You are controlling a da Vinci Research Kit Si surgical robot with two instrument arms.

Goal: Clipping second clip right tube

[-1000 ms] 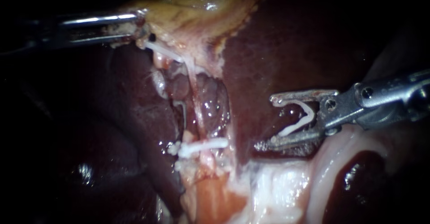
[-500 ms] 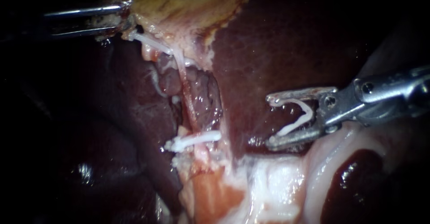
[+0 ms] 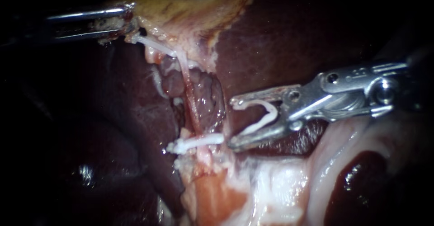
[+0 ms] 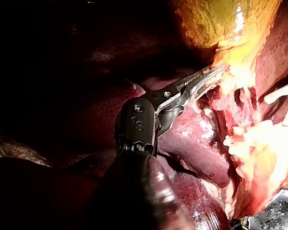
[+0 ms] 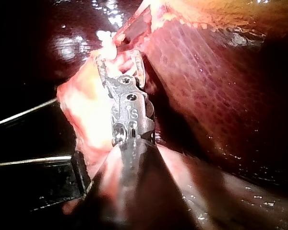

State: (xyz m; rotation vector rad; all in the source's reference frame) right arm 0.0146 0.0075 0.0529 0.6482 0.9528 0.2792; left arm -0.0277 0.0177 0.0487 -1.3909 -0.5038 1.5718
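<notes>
The tube [image 3: 189,95] runs as a thin, pale pink strand from under the gallbladder [image 3: 181,9] down to a white clip [image 3: 196,143] already closed across it. It lies ahead of my right instrument [image 3: 234,123], outside the jaws and not between them. Those jaws stand wide and hold a loaded clip [image 3: 271,113], a white, bent V with one leg along each jaw. My lower jaw tip sits just beside the near end of the closed clip; I cannot tell whether they touch. The upper tip is near the tube, with a strip of wet, dark tissue between.

I cannot tell from the endoscope view whether this is the right tube: other pale strands beside it are too thin and glossy to separate. The tube's lower end is lost in ragged orange-white tissue below the closed clip. In the right wrist view my jaws [image 5: 119,60] are partly buried against pale pink tissue, and the tube shows as a thin pink strand beyond their tips.

My left instrument [image 3: 124,21] has its slim metal jaws nearly together, clamped on the pale, crumbly edge of the gallbladder; the left wrist view [image 4: 212,75] shows the same grip. The gallbladder is yellow-brown and shiny, the liver [image 3: 289,40] dark maroon and smooth, and soft white fat [image 3: 280,185] lies under my right shaft.
</notes>
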